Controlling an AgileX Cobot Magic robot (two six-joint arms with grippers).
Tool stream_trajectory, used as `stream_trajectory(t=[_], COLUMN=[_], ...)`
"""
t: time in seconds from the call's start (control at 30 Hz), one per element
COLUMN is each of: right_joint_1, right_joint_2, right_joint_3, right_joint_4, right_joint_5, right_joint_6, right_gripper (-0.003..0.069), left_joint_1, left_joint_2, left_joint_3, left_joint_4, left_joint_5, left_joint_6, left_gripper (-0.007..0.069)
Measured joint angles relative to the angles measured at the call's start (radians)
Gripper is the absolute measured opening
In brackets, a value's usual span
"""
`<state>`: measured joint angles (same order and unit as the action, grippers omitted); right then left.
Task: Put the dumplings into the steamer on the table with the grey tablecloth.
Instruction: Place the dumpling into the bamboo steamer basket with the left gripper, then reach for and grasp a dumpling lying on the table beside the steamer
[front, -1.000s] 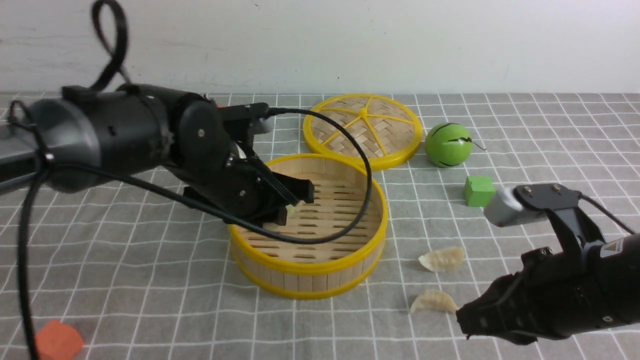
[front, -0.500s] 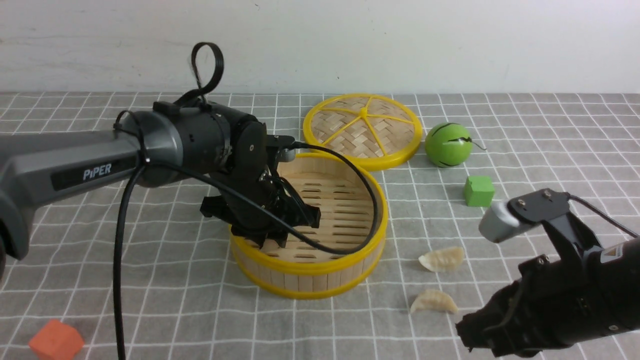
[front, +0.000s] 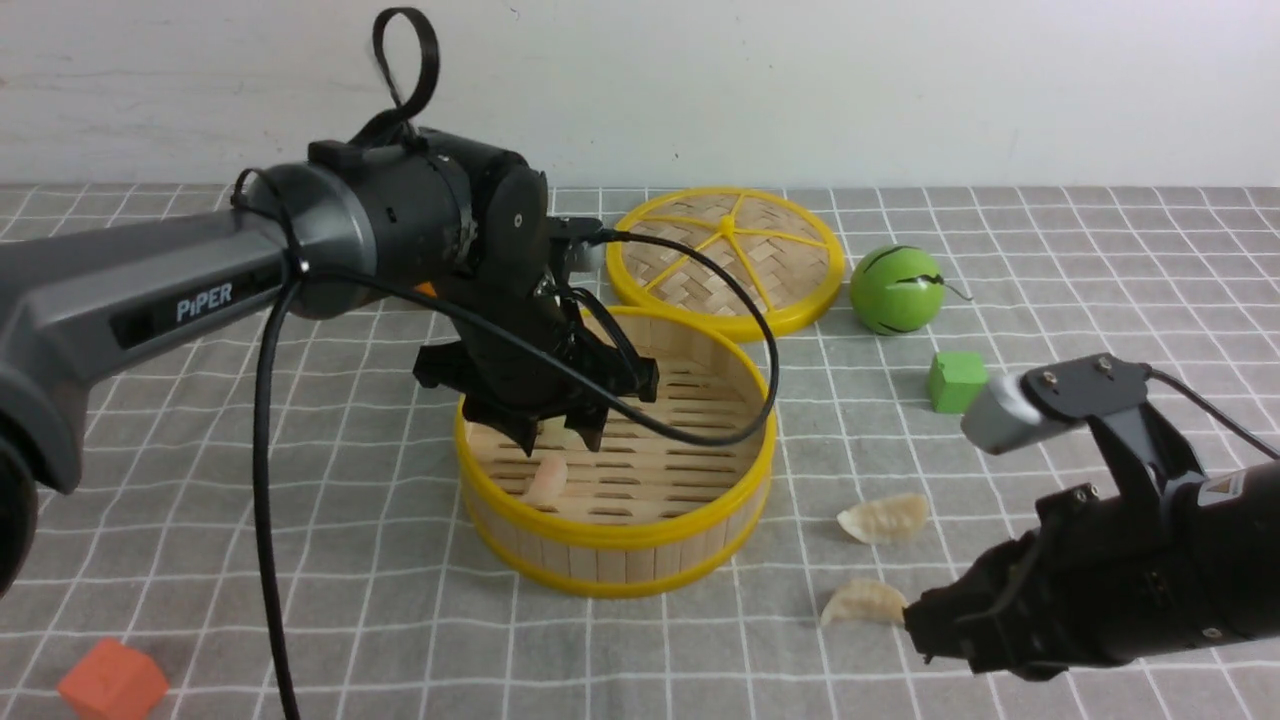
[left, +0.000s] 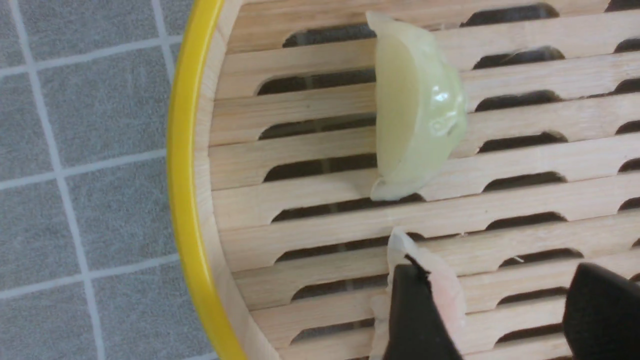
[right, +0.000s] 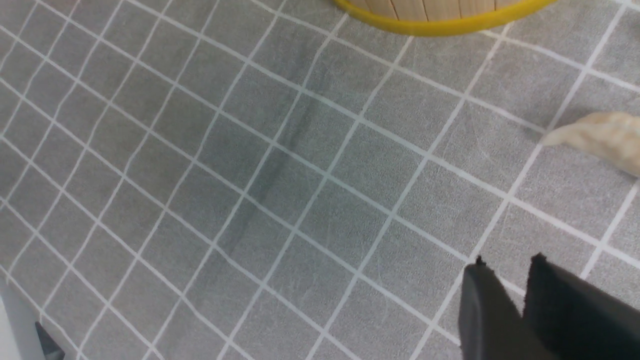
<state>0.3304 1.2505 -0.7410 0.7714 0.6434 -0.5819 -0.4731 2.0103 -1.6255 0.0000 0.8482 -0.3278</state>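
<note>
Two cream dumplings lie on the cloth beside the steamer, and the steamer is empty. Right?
No, the steamer is not empty: the left wrist view shows a pale green dumpling and a pink dumpling on its slatted floor. One cream dumpling and a second cream dumpling do lie on the cloth beside it.

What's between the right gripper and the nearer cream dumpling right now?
Only bare grey tablecloth. The right wrist view shows an unobstructed stretch from the right gripper to the nearer cream dumpling.

"PiPER" on the left arm (front: 205, 300)
</note>
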Motion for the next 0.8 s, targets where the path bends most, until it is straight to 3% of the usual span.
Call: stream_trajectory(t=[0.17,0.47,0.63,0.73,0.8], right_joint_1=[0.000,0.000,0.000,0.000,0.000], right_joint_2=[0.000,0.009,0.103,0.176,0.267], right_joint_3=[0.000,-0.016,-0.131,-0.203,-0.270], right_joint_4=[0.006,-0.032,-0.164,-0.254,-0.331], right_joint_5=[-0.030,-0.032,-0.032,-0.034,-0.037], right_joint_6=[0.007,0.048,0.186,0.264,0.347], right_gripper=[0.0195,0.0414,0.0448,0.0451,0.0452], left_joint_1=[0.000,0.000,0.000,0.000,0.000], left_joint_2=[-0.090,-0.521,-0.860,-1.034,-1.230], left_joint_3=[0.000,0.041,0.238,0.378,0.555], left_joint_4=[0.000,0.117,0.224,0.282,0.375], left_joint_5=[-0.003,0.037,0.038,0.026,-0.012], left_joint_6=[-0.012,-0.010,-0.040,-0.084,-0.197], left_gripper=[0.0343,0.0112,0.0037,0.0029,0.0026])
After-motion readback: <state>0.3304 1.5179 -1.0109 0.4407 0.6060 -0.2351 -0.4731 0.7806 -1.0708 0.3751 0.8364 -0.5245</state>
